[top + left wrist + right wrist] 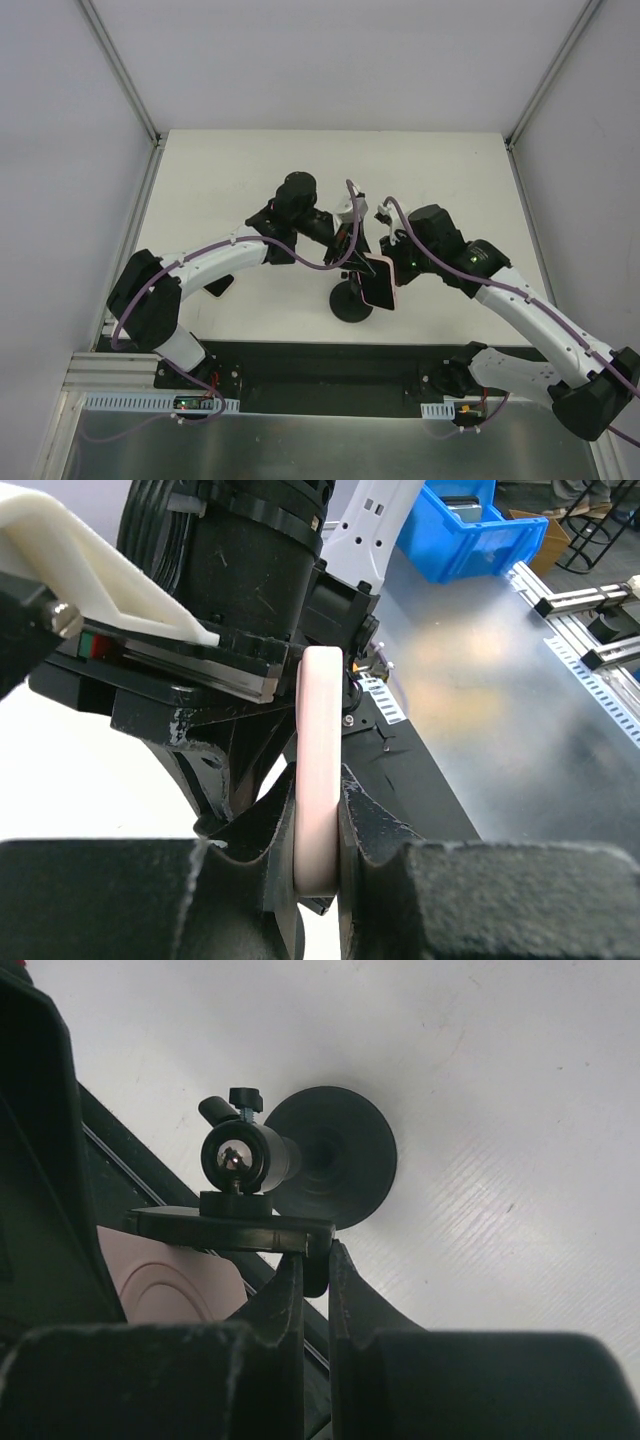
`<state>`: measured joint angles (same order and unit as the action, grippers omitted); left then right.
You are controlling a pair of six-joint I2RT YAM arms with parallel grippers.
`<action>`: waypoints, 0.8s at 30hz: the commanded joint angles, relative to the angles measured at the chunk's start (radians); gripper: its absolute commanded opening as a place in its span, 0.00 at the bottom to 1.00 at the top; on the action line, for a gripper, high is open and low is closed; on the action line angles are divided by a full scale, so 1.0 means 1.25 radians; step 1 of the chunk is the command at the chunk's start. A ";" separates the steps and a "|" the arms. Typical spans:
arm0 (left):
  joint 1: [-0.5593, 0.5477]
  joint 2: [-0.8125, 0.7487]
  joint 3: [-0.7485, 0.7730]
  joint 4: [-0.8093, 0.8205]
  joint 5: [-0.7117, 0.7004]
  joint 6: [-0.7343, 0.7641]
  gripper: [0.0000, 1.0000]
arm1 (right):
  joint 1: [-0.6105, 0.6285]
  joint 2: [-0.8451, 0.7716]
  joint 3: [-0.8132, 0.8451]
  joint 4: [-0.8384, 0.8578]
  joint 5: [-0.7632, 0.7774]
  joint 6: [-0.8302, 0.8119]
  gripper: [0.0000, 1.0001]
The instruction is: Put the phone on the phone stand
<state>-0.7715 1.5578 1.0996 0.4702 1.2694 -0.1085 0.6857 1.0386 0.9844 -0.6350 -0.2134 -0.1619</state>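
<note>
Phone stand [352, 303] sits near the front edge of the table [240, 180], base flat. Right gripper [316, 1265] is nearly closed, pinching the stand's cradle plate. Just above, the pink-cased phone [380, 282] hangs tilted, clamped edge-on in the left gripper [318, 800]; seating on cradle unclear.

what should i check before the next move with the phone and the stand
1. left gripper shut on the phone by its edge: ok
2. right gripper shut on the top plate of the phone stand: ok
3. stand base resting on the table: ok
4. phone seated in the stand: cannot tell, the arms hide the contact
5. wrists clear of each other above the stand: cannot tell
</note>
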 commanded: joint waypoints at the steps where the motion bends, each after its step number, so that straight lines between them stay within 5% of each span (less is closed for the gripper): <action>1: -0.032 -0.001 0.042 -0.139 -0.026 0.076 0.00 | -0.001 -0.026 0.053 0.115 -0.010 0.018 0.01; 14: -0.097 -0.009 0.108 -0.322 -0.073 0.171 0.00 | -0.001 -0.003 0.063 0.147 -0.043 -0.001 0.00; 24: -0.112 0.039 0.134 -0.344 -0.002 0.184 0.00 | -0.038 0.006 0.060 0.184 -0.222 -0.053 0.00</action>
<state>-0.8436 1.5661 1.2278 0.0914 1.2003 0.1188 0.6613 1.0439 0.9844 -0.6594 -0.3222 -0.2428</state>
